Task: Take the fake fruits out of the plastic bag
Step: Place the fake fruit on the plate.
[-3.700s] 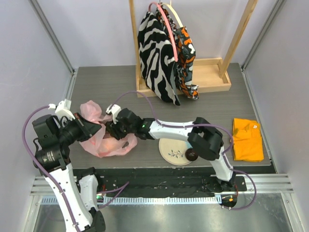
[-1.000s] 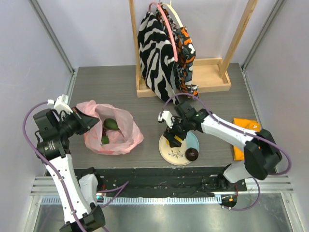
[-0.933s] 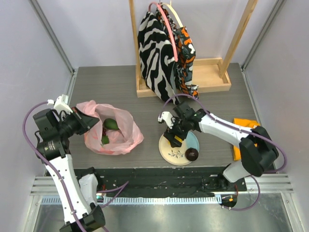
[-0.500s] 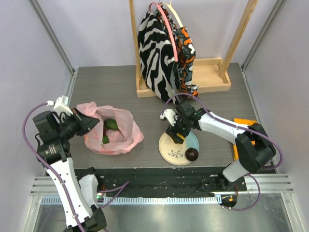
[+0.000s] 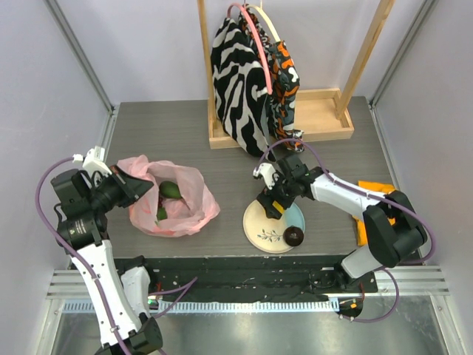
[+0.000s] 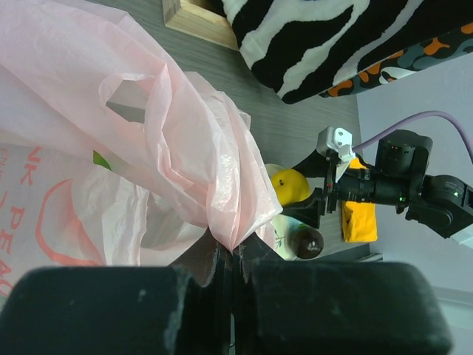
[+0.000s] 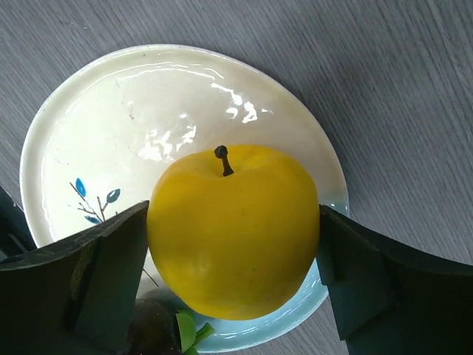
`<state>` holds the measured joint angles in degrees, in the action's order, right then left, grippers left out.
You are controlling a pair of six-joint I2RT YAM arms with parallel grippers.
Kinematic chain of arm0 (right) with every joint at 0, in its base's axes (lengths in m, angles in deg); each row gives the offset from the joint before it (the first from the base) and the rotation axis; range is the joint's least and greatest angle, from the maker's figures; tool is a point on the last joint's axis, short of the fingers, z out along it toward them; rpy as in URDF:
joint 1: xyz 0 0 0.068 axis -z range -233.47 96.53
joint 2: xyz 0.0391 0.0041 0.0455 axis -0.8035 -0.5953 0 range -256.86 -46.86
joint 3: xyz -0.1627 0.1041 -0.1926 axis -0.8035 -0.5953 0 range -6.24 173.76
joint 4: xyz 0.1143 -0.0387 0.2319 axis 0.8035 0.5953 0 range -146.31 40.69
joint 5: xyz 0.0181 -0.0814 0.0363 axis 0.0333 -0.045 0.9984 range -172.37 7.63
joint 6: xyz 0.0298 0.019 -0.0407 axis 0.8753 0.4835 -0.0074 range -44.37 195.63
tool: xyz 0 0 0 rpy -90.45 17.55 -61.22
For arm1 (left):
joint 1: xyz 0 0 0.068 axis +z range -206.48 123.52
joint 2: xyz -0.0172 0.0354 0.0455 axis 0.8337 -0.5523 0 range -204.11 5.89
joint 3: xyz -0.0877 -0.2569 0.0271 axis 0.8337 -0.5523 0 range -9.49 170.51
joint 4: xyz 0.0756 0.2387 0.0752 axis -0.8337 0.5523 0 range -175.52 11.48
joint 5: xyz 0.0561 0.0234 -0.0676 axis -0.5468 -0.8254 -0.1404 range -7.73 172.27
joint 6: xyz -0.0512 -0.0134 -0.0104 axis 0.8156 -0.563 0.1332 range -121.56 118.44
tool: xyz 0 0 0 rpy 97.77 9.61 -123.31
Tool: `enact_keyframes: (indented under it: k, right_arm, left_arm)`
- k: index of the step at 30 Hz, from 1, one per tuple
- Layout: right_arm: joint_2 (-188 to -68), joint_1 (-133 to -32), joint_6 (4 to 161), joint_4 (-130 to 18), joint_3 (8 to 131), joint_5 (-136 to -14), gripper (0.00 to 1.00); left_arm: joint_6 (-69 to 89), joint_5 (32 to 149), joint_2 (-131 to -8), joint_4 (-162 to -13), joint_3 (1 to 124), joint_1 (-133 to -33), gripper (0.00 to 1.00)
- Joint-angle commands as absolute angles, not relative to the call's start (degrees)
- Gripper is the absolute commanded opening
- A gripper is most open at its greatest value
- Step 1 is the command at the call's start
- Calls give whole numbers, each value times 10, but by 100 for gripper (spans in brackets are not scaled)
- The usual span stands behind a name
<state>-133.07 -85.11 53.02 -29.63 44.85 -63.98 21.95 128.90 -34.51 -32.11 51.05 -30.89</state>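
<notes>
Right gripper [image 7: 233, 248]: jaws clamped on both sides of a glossy yellow fruit [image 7: 233, 225], round, with a short dark stem (apple-like in form). The fruit is over the plate [image 7: 96, 140], a round glazed cream dish with a blue leaf motif and a pale blue edge. Contact with the plate cannot be judged. A dark maroon fruit [image 5: 293, 236] lies on the plate's near side.

Left gripper [image 6: 230, 255]: jaws pressed together on a gathered fold of the bag [image 6: 185, 133], a thin, crinkled, translucent pink film, holding its mouth open. Inside the bag lie a green avocado [image 5: 170, 189] and a smaller lime [image 5: 160, 214]. Bag and plate rest apart on the grey wood-grain table [image 5: 170, 133].
</notes>
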Motion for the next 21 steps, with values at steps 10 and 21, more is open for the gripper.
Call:
enact_keyframes:
  k: [10, 21]
  right_arm:
    - [-1298, -905, 652, -204, 718, -439, 100]
    - [-1469, -1081, 754, -452, 825, -563, 66]
  left_arm:
    - [110, 1368, -379, -202, 585, -305, 0]
    - [143, 1293, -366, -180, 592, -302, 0]
